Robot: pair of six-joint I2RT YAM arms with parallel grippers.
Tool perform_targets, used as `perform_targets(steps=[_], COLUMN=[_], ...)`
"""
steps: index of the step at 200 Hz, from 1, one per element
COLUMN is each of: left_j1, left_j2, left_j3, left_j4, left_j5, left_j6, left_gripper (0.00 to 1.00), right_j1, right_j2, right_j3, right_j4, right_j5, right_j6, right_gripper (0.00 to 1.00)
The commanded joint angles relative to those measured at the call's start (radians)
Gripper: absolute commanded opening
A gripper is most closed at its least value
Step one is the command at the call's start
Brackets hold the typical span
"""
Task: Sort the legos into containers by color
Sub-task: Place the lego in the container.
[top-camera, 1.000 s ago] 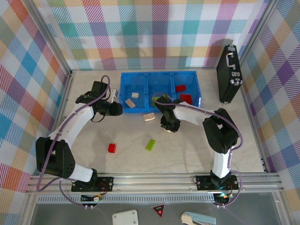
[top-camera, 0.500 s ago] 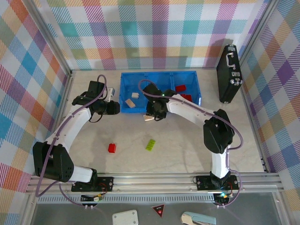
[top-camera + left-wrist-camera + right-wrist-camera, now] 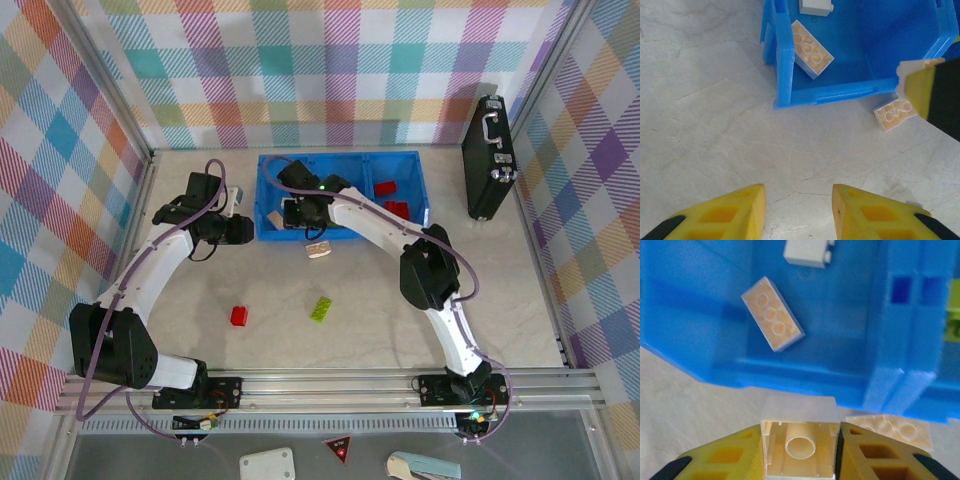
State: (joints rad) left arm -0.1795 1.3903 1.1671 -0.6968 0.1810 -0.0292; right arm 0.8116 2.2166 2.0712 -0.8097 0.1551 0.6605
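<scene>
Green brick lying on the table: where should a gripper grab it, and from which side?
Pinch it across its two long sides, coming straight down from above. The green brick lies flat on the table, slanted, with nothing close beside it, so the pinch should probably be turned to match that slant. Its narrow width likely suits a pinch better than its length.
</scene>
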Motion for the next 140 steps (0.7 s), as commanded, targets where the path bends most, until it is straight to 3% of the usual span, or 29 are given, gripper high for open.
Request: perform_targets(steps=[1, 54, 140], left_j1=[0.018, 0.020, 0.023], left_j2=[-0.023, -0.037, -0.044], left_j3=[-0.013, -0.018, -0.019], left_j4=[0.016, 0.026, 0.028], left_j5=[0.009, 0.012, 0.021], left_j6=[0.003, 0.000, 0.000], left_gripper=[0.40, 0.40, 0.40], right_j1=[0.022, 0.034, 0.038], right_j2=[0.048, 0.146, 0.225], right_j3=[0.079, 0.181, 0.239], right_j4=[-0.029, -0.035, -0.057], right_j5=[0.035, 0.170, 0.216], right_j6=[-0.022, 0.044, 0.063], right_gripper=[0.37, 0.37, 0.43])
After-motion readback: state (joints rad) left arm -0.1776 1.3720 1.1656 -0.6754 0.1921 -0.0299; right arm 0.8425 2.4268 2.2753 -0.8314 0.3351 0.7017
